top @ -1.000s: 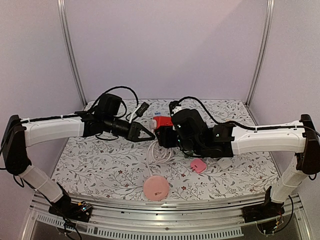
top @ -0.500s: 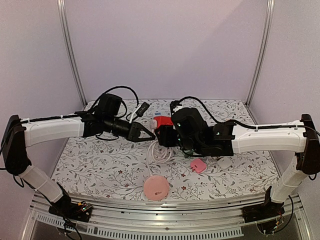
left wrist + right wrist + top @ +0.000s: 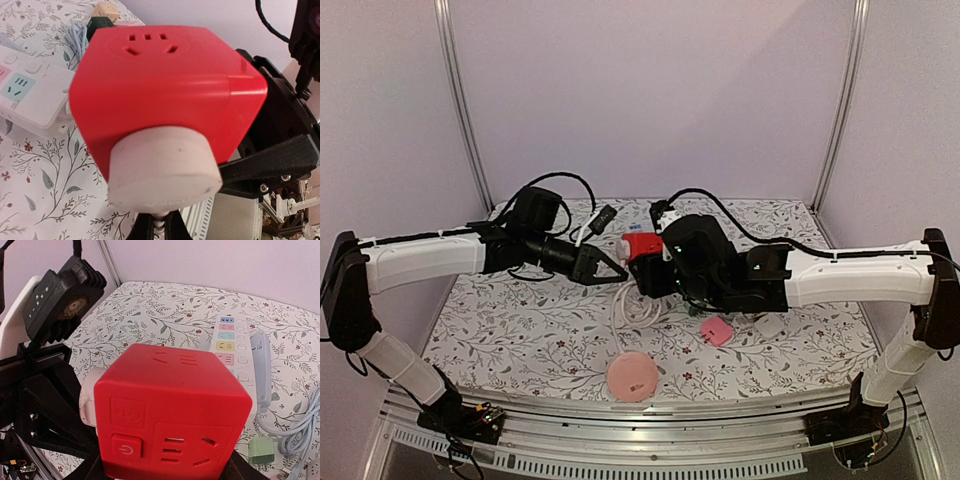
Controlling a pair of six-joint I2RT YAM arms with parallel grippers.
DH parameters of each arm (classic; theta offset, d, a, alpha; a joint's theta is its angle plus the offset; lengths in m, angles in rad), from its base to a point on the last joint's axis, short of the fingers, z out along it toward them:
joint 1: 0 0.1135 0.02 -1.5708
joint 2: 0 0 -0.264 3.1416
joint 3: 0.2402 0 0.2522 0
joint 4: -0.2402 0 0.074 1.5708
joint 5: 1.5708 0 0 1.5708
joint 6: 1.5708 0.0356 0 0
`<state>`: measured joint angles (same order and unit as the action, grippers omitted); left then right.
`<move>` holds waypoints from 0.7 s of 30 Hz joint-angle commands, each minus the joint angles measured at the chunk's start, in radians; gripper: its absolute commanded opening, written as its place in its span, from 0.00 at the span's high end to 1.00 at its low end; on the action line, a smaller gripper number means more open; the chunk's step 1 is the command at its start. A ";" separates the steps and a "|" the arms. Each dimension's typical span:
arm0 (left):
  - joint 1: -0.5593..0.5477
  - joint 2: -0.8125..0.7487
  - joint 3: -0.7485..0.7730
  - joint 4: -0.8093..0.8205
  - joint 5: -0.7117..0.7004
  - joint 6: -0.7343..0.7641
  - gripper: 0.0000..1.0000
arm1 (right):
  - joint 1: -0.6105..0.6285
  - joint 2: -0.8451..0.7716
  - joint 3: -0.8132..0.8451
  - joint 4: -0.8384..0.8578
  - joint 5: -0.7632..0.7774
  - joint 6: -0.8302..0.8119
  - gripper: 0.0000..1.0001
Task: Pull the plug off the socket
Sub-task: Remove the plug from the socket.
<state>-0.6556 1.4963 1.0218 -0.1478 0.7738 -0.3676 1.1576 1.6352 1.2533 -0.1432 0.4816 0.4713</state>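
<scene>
The flowery tabletop holds a round pink disc at its near edge. Above the middle, the right gripper grasps the red cube socket; the left gripper is clenched on its round white plug. A crooked pull could slip the cube loose. Farther back lies a white power strip. One of each.

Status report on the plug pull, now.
Left fingers shut on the cord end of the round white plug. Right fingers clamp the red plastic cube socket, held aloft. Plug seated flush in the cube. Nothing seen blocking the pull.
</scene>
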 commanded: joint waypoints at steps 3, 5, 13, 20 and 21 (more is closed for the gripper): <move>0.058 -0.065 0.001 0.011 0.005 0.001 1.00 | -0.004 -0.051 -0.022 -0.059 0.056 -0.140 0.81; 0.063 -0.066 0.000 0.013 0.008 0.001 1.00 | -0.003 -0.043 -0.024 -0.059 0.054 -0.148 0.82; 0.075 -0.075 -0.002 0.013 0.010 0.001 1.00 | -0.006 -0.032 -0.045 -0.067 0.070 -0.178 0.82; 0.077 -0.076 -0.019 0.037 0.007 -0.012 1.00 | -0.010 -0.044 -0.030 -0.068 0.111 -0.120 0.82; 0.075 -0.073 -0.022 0.044 0.007 -0.017 1.00 | -0.011 -0.044 -0.018 -0.068 0.122 -0.100 0.82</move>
<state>-0.6373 1.4715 1.0142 -0.1467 0.8009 -0.3679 1.1584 1.6283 1.2419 -0.0933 0.4808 0.3660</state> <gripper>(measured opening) 0.044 0.614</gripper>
